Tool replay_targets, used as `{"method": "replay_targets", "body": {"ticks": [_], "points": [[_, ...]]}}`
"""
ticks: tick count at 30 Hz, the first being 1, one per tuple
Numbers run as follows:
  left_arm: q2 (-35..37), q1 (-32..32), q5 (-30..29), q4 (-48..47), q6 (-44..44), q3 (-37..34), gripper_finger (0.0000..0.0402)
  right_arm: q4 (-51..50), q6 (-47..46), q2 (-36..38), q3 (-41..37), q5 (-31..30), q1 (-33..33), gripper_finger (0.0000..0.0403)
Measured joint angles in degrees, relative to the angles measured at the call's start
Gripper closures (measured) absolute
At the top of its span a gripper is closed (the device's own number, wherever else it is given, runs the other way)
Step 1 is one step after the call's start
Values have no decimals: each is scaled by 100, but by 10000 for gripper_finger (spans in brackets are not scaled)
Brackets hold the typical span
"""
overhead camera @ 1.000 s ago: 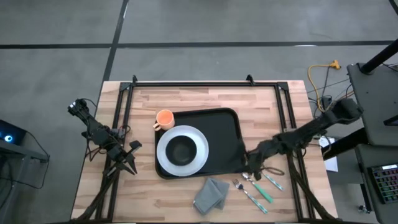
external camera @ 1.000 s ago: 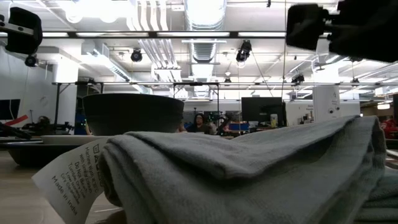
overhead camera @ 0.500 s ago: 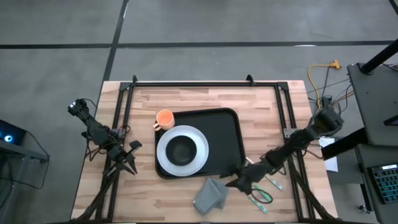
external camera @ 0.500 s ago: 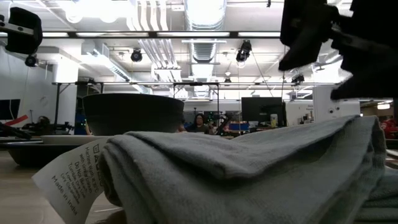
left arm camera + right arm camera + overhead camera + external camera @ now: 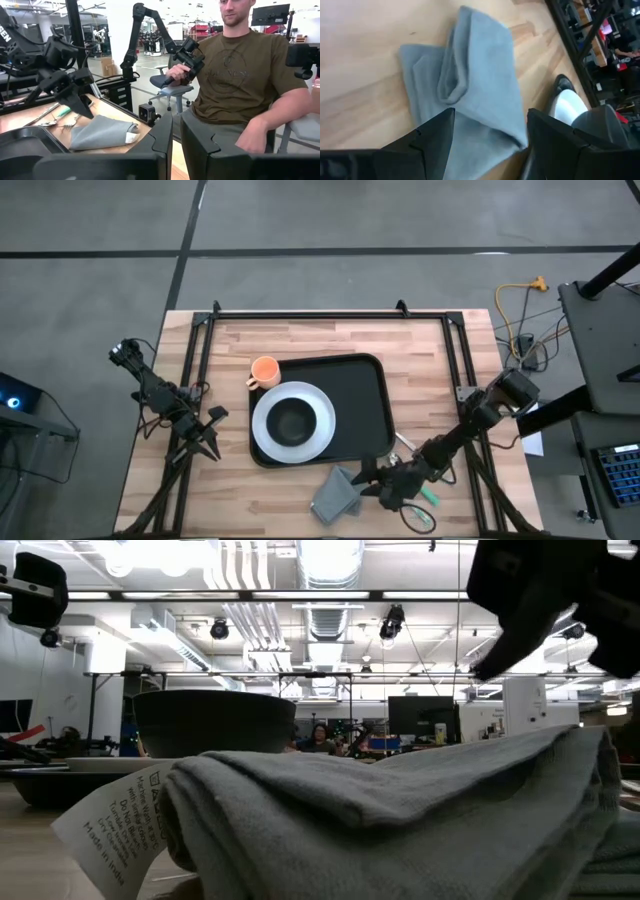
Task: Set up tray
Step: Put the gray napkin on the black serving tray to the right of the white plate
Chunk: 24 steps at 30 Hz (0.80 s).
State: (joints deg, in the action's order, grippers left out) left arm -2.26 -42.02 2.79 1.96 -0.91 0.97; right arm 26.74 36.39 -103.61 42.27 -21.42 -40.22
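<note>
The black tray (image 5: 365, 395) lies mid-table and carries a white plate (image 5: 262, 430) with a dark bowl (image 5: 292, 421) on it. An orange cup (image 5: 264, 370) stands at the tray's far left corner. A folded grey cloth (image 5: 338, 493) lies flat on the wood near the front edge. My right gripper (image 5: 368, 482) hangs open just above the cloth's right part; in its wrist view the cloth (image 5: 475, 85) shows between the fingers (image 5: 491, 112), and no touch shows. My left gripper (image 5: 208, 435) waits shut at the table's left side.
Cutlery with green handles (image 5: 428, 496) lies right of the cloth, mostly under my right arm. A black frame (image 5: 300, 314) runs round the table. A person (image 5: 240, 75) sits beyond the table's near edge, left of its middle, holding a hand-held controller. Bare wood lies left of the cloth.
My right gripper has swung from the tray's right edge toward the near edge and the left, past the cutlery to the cloth, sinking and rolling its wrist on the way. It has stayed open. Nothing on the table has moved.
</note>
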Motion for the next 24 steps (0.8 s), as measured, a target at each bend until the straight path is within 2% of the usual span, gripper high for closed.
{"method": "replay_targets", "body": {"ticks": [17,24], "points": [[-93,0,0,-53,0,-2,383,11,150,-722,689,-118,-3,166],[-173,0,0,-55,-1,-6,383,-1,195,-1124,1068,111,-1,196]]}}
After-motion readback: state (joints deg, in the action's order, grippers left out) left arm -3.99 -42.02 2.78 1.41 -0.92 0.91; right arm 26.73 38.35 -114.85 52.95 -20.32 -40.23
